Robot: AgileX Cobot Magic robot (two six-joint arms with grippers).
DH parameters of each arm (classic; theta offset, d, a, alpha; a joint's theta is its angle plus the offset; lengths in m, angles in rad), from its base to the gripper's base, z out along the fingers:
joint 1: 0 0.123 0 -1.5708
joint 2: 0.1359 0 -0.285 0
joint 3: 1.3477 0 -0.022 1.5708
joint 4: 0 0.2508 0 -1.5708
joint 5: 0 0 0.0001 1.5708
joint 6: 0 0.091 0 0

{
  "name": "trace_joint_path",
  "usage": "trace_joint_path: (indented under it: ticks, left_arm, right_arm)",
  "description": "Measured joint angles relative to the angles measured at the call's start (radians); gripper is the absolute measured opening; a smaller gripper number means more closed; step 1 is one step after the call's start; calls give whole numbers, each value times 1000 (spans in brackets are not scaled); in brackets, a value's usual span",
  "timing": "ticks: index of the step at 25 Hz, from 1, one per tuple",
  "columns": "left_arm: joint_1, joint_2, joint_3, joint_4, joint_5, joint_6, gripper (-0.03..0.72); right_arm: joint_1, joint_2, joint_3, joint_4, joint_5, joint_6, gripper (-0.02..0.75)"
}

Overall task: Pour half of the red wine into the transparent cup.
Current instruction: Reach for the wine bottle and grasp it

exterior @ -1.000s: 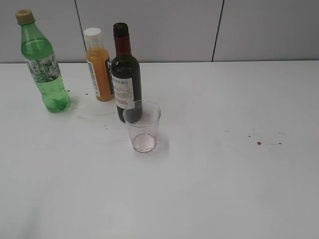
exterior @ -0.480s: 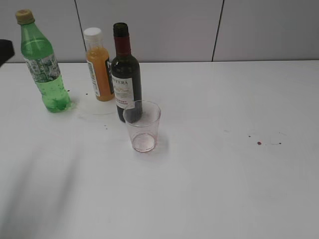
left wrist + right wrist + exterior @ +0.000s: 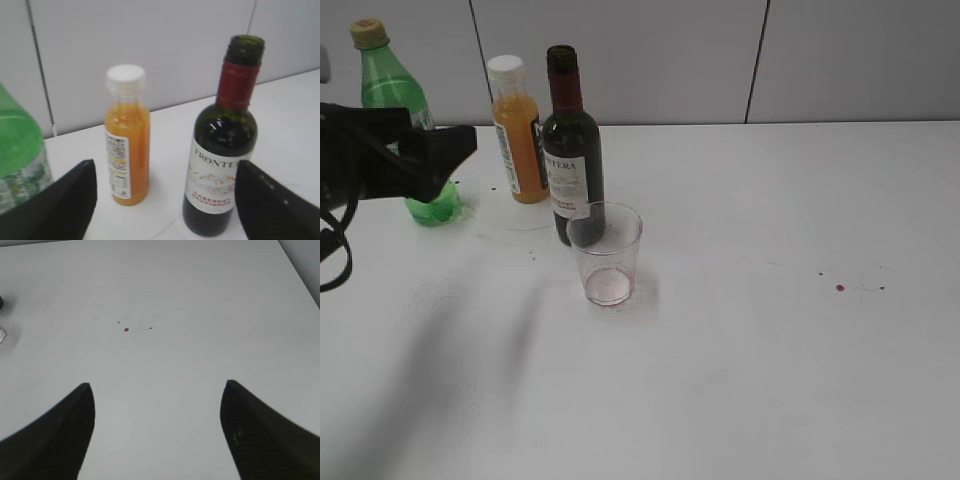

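Left arm: we find it entering the exterior view from the left edge, roughly level, pointing toward 3 o'clock; the left gripper (image 3: 455,145) sits in front of the green soda bottle (image 3: 385,85), hiding its lower body.
Left gripper state: spread wide and holding nothing; in the left wrist view its two fingers (image 3: 60,200) frame the bottles without touching either.
Wine bottle (image 3: 570,150): upright, uncapped, dark green glass with maroon neck foil and white label, at 3 o'clock of the left gripper and apart from it. The glass is too dark for us to read the level of the red wine inside.
Transparent cup (image 3: 606,252): upright, just at 5 o'clock of the wine bottle and overlapping its base in the exterior view; we cannot tell whether they touch. We note a reddish stain at its bottom.
Orange juice bottle (image 3: 518,135): upright, white cap on, just at 9 o'clock of the wine bottle.
Right arm: not seen in the exterior view; its wrist camera looks down at bare table (image 3: 200,300).
Right gripper (image 3: 157,432) state: fingers set wide apart, nothing between them.
Table marks: we record a small red spot (image 3: 126,330) at 12 o'clock of the right gripper, well apart from the cup.
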Motion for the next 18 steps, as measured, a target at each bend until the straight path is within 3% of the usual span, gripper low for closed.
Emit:
trace_joint_path:
  ticks: [6, 11, 18]
  left_arm:
    - [30, 206, -15, 127, -272, -55, 647]
    - [31, 326, -123, 226, -254, -59, 685]
    - [31, 419, -234, 260, -250, -61, 692]
  right_arm:
    - [0, 0, 0, 0, 0, -1, 591]
    - [0, 0, 0, 1, 0, -1, 590]
    - [0, 0, 0, 1, 0, -1, 590]
